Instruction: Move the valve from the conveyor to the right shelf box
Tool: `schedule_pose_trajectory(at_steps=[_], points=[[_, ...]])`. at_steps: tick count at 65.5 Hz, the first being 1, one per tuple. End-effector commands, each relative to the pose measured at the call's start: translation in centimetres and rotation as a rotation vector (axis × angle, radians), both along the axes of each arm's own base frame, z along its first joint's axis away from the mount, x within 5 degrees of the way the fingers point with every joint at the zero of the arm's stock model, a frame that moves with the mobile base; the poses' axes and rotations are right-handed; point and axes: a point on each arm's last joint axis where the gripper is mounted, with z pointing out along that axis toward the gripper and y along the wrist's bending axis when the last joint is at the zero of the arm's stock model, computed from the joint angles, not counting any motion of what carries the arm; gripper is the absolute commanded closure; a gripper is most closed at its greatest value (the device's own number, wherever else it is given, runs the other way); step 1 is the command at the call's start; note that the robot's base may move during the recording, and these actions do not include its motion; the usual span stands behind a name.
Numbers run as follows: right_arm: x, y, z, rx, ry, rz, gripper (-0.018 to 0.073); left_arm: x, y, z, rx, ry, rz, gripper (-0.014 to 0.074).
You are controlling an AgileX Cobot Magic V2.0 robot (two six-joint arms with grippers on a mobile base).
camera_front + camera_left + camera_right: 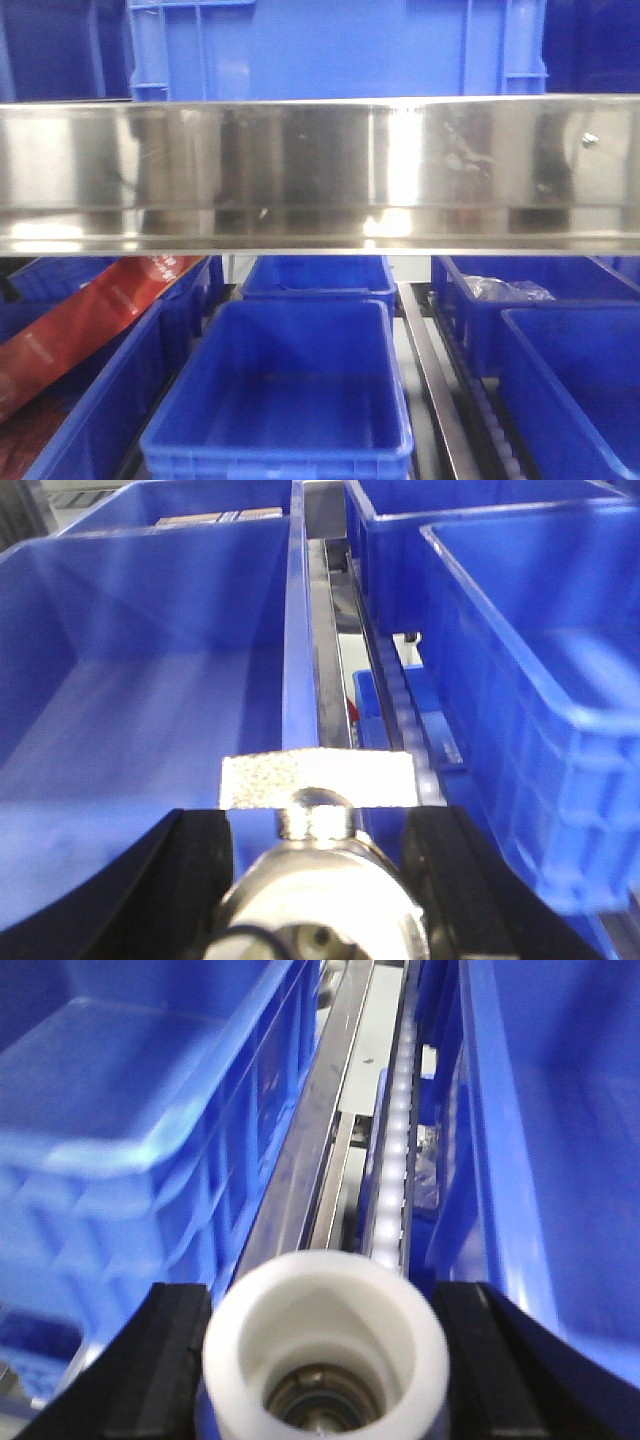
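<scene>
While both arms are loaded and over the shelf, the job in hand is, by my reading, the drop into a box.

Front view: right shelf [320, 170] shows as a broad steel rail across the frame. Blue boxes sit below it, and the middle box [275, 447] looks bare inside. A red strip [90, 325] lies in the boxes at left. A clear bag [505, 290] sits in a rear box at right. Neither gripper nor any valve shows here. The conveyor is out of frame.

Left wrist: left gripper [318, 880] is clamped on a metal valve [320, 910], with its flat handle [315, 780] uppermost. The valve hangs above the near edge of an open box [150, 720]. Advice: carry it forward past the rim, lower it close to the floor, then part the fingers. Keep the handle off the box wall. The valve's lower body is cut off by the frame.

Right wrist: right gripper [325, 1360] grips a white-mouthed piece [320, 1310], probably a second valve, though its body is hidden. It hangs over the roller track [395, 1160] between two boxes, inside neither. Shift it sideways over a box before letting go. The focus is soft, and I cannot tell which box is the target.
</scene>
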Motion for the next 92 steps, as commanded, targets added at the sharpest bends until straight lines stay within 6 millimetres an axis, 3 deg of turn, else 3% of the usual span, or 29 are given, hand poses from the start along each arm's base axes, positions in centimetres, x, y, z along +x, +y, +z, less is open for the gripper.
schedule_pose_trajectory(at_steps=[1,92], points=[[-0.25,-0.12,1.41,0.009,-0.102,-0.008,0.0712,-0.25,-0.12,0.93,-0.005,-0.075,-0.004,0.0708],[-0.25,-0.12,1.41,0.009,-0.102,-0.008,0.0712,-0.24,-0.11,0.94,-0.004,-0.077,-0.003,0.0708]])
